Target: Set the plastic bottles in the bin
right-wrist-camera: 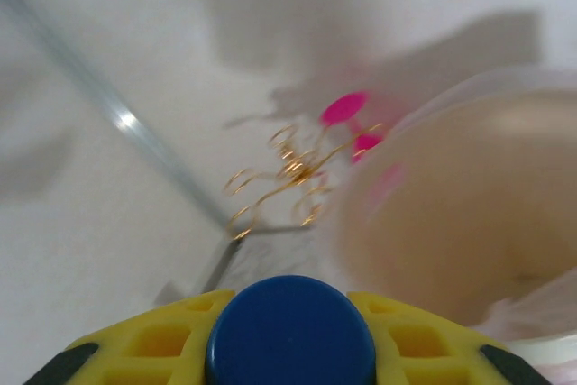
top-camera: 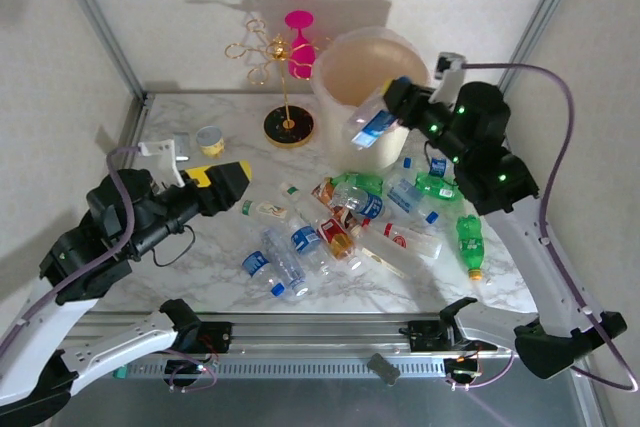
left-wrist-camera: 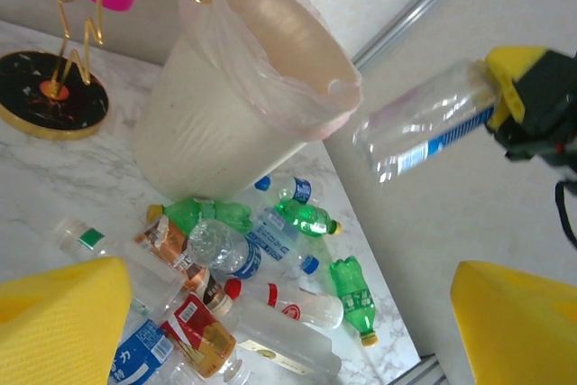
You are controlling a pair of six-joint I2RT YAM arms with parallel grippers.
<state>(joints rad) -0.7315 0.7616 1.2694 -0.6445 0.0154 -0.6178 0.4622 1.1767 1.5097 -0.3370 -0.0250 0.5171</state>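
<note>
Top external: right gripper (top-camera: 392, 107) clamped on a blue-labelled clear bottle (top-camera: 372, 129), tilted just beside the rim of the bin (top-camera: 332, 97). Left gripper (top-camera: 240, 179) jaws spread, empty, left of loose bottles (top-camera: 340, 227) scattered on marble table (top-camera: 200, 282). White walls (top-camera: 180, 7), metal corner posts (top-camera: 95, 17).

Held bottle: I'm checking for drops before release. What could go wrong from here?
The bottle hangs beside the bin rim, not over the opening; released here it may fall outside. The right tool grips it only at the cap end, so it might swing or slip.
</note>
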